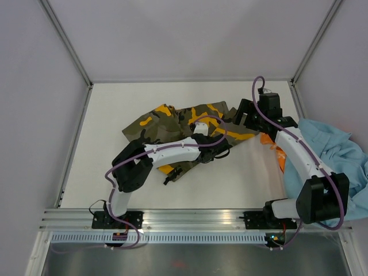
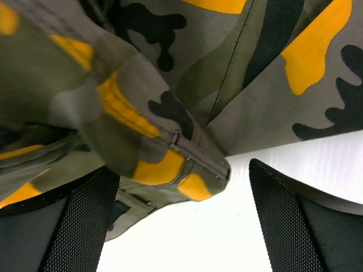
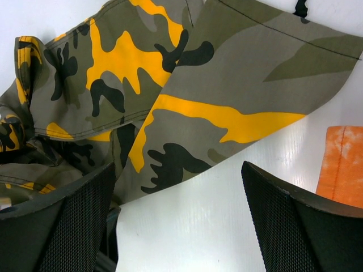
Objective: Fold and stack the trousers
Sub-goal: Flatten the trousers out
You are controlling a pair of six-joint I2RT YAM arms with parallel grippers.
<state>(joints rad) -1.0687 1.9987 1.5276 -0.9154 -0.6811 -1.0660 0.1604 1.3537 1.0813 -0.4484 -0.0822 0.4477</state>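
- Top view: the left end effector [image 1: 220, 145] stands wide open, low over the middle of the olive-grey camouflage cloth trousers with black and yellow-orange blotches [image 1: 172, 122], and clamps nothing.
- The right end effector [image 1: 237, 118] is also spread wide at the trousers' right end, well above the cloth.
- The trousers lie rumpled near the centre of the white desk [image 1: 132, 98], with their long axis running roughly left to right.
- Bare desk surface lies behind and to the left of the trousers. A crumpled plain light-blue garment [image 1: 336, 149] fills the right edge, and a plain orange garment [image 1: 280, 160] shows between it and the trousers.
- Grey walls [image 1: 34, 115] close in the left, the back and the right, and a metal rail [image 1: 190, 218] runs along the near edge.
- Left wrist view: the two black fingers [image 2: 79, 226] stand far apart. A bunched fold of the trousers with a stitched seam hangs at the gap and drapes against the finger on the left of the view. White desk shows beside the other finger.
- Right wrist view: the fingers [image 3: 295, 226] are wide apart with bare desk between them. A flat panel of the trousers slants in from the upper right, and its lower edge reaches the gap beside the finger on the left of the view. Nothing is gripped. The orange garment's edge lies at the right, apart from the trousers.
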